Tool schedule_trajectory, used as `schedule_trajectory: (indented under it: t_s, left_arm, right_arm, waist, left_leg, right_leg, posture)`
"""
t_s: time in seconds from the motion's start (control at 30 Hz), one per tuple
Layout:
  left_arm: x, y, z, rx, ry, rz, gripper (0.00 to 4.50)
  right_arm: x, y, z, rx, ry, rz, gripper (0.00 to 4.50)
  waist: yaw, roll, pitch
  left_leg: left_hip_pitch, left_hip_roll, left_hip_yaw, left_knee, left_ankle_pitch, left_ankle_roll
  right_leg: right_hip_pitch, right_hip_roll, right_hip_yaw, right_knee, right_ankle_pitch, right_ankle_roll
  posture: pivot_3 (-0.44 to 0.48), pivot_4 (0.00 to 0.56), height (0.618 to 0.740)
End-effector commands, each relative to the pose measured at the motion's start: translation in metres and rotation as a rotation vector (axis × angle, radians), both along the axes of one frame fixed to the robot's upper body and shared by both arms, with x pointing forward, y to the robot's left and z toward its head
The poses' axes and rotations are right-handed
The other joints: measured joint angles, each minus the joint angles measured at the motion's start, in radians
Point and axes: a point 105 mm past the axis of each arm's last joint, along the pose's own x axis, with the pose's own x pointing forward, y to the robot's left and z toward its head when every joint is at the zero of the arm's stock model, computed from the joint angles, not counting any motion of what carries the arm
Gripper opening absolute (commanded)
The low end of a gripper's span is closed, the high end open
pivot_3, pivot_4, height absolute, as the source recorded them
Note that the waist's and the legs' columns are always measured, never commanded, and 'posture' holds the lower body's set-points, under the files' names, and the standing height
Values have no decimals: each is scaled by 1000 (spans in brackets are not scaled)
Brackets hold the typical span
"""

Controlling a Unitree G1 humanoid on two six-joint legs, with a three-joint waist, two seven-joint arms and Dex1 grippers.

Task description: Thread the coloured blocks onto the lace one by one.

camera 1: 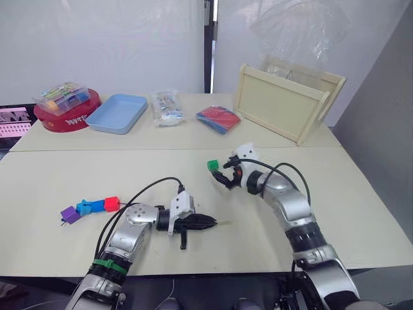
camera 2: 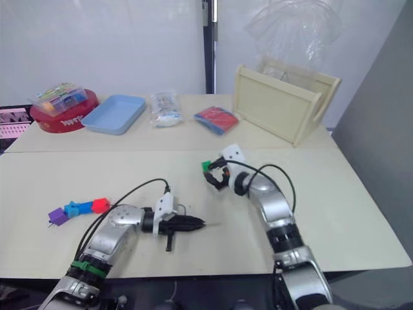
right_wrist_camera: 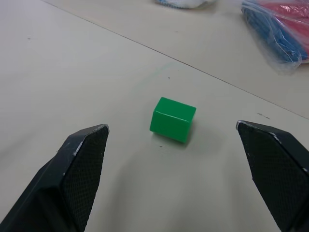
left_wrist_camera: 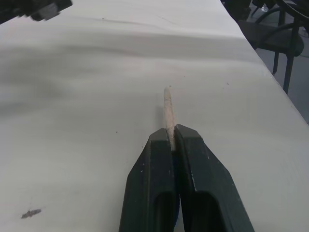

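A green block lies alone on the table, just beyond my open right gripper, whose fingers stand wide to either side of it without touching. In the eye views that green block sits at the table's middle by the right gripper. My left gripper is shut on the pale stiff tip of the lace, which sticks out past the fingertips just above the table. The purple block, light blue block, dark blue block and red block lie in a touching row at the left.
Along the far table stand a red round tin with a clear box of pieces, a light blue tray, a clear bag, a red-and-blue packet and a wooden crate. A black cable loops over my left arm.
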Motion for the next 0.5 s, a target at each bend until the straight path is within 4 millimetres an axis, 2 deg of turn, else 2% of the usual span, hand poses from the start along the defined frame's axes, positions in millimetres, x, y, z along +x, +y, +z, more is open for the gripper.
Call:
schedule_trajectory:
  t_s: [0.03, 0.33, 0.5]
  left_arm:
    - [-2, 4, 8, -18, -16, 11, 0]
    - [-9, 9, 7, -14, 9, 34, 0]
    - [-11, 10, 7, -15, 10, 46, 0]
  right_arm:
    - [12, 9, 3, 25, -3, 5, 4466]
    - [35, 34, 0, 102, 59, -44, 4466]
    - [41, 36, -8, 79, 58, -100, 2944]
  waist:
    - [-6, 0, 0]
    - [-11, 1, 0]
    - [-9, 1, 0]
  left_leg:
    - [0, 0, 0, 0, 0, 0]
    - [1, 1, 0, -1, 0, 0]
    - [1, 0, 0, -2, 0, -1]
  right_leg:
    - [0, 0, 0, 0, 0, 0]
    - [-1, 0, 0, 3, 0, 0]
    - [-2, 0, 1, 4, 0, 0]
  posture:
    - [0, 150, 740]
    - [0, 150, 740]
    - [0, 150, 740]
